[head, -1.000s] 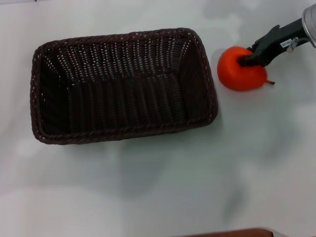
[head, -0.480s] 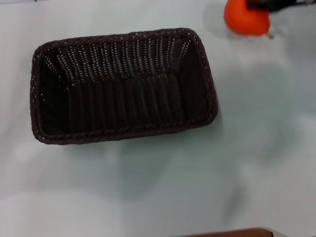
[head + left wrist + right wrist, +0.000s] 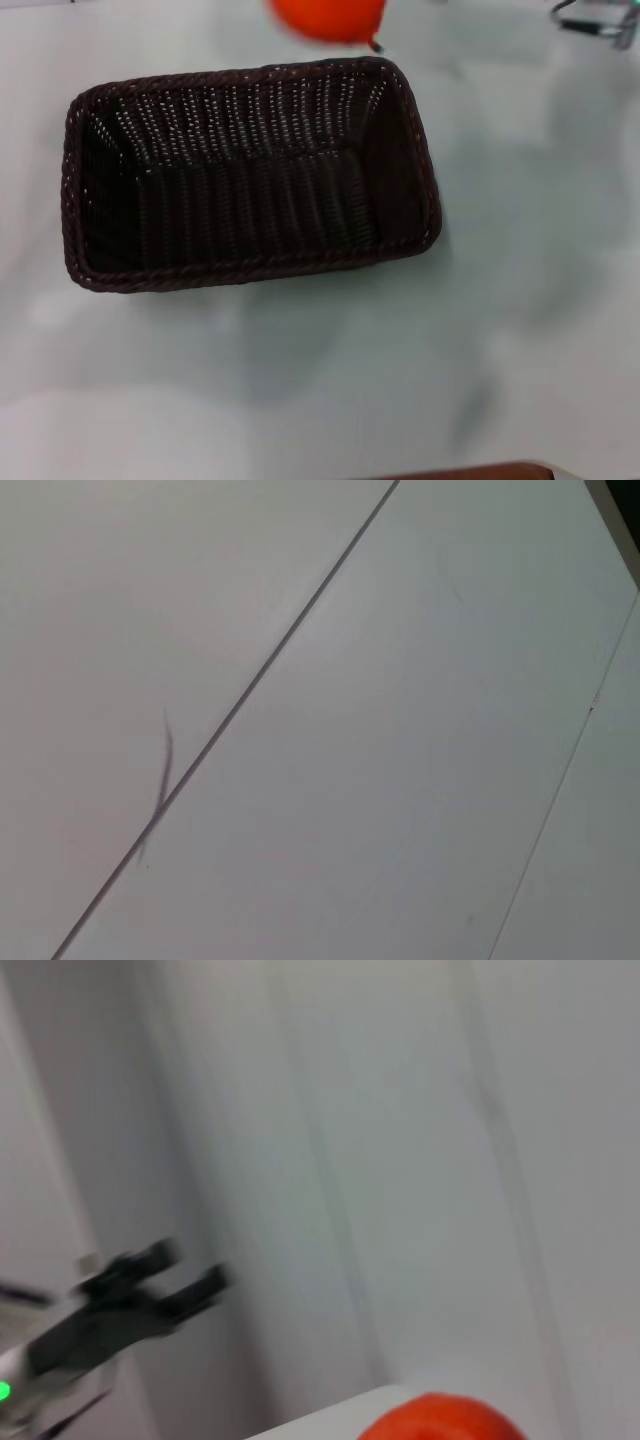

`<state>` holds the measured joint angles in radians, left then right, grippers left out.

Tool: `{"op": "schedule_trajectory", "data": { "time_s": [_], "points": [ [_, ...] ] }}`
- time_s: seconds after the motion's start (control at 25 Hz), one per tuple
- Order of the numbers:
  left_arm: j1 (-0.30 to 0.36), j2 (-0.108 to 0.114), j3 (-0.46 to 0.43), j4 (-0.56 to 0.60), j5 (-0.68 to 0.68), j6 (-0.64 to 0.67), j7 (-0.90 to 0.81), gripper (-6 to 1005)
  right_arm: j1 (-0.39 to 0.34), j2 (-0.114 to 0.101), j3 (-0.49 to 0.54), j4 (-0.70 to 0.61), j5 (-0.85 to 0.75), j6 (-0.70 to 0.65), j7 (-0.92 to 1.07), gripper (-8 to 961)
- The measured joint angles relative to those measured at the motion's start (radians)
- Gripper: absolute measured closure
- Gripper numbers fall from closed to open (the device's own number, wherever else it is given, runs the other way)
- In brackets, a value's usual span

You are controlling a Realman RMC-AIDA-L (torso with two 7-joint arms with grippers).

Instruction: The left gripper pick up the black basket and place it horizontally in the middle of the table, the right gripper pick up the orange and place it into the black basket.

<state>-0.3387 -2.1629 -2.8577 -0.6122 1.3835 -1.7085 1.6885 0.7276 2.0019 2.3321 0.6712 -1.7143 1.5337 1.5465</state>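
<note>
Orange (image 3: pixel 328 18) sits at the head view's top edge, just past the black basket's (image 3: pixel 250 175) far rim and right of its centre. The basket lies on the desk (image 3: pixel 530 300), long axis left-right. Right claw is holding the orange, which shows close under its wrist camera. Next move, I'd judge: short pull toward the robot over the rim. Left claw (image 3: pixel 190 1265) is well away; it's open.

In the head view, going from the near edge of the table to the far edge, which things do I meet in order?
Bare white table → black basket → orange, cut by the picture's top edge, just past the basket's far rim.
</note>
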Motion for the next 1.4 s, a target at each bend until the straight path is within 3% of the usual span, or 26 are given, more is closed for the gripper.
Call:
{"op": "schedule_trajectory", "data": {
  "time_s": [0.28,0.56,0.72,0.76,0.88,1.04,1.24,1.4],
  "points": [
    [-0.002,0.0,-0.002,0.005,0.0,0.004,0.005,151,0.023,0.026,-0.151,-0.018,-0.002,-0.076,-0.017,848],
    [0.0,0.0,-0.003,0.006,0.0,0.007,0.007,152,0.015,0.03,-0.143,-0.021,0.011,-0.093,-0.037,563],
    [0.003,0.0,-0.009,0.006,0.0,0.004,0.008,152,-0.019,0.047,-0.085,-0.022,0.07,-0.093,-0.094,385],
    [0.004,0.0,-0.011,0.006,0.0,0.003,0.008,152,-0.051,0.065,-0.041,-0.027,0.135,-0.097,-0.158,342],
    [0.014,0.0,-0.014,0.007,-0.01,0.001,0.021,153,-0.087,0.078,0.002,-0.049,0.218,-0.105,-0.24,213],
    [0.043,0.0,-0.016,0.019,-0.068,0.0,0.099,153,-0.14,0.084,0.082,-0.213,0.486,-0.114,-0.464,-5],
    [0.079,0.0,-0.019,0.074,-0.193,0.0,0.264,152,-0.18,0.088,0.17,-0.464,0.869,-0.077,-0.747,-5],
    [0.11,-0.001,-0.021,0.185,-0.37,-0.027,0.445,152,-0.209,0.091,0.179,-0.578,1.027,0.032,-0.835,-5]
  ]
}}
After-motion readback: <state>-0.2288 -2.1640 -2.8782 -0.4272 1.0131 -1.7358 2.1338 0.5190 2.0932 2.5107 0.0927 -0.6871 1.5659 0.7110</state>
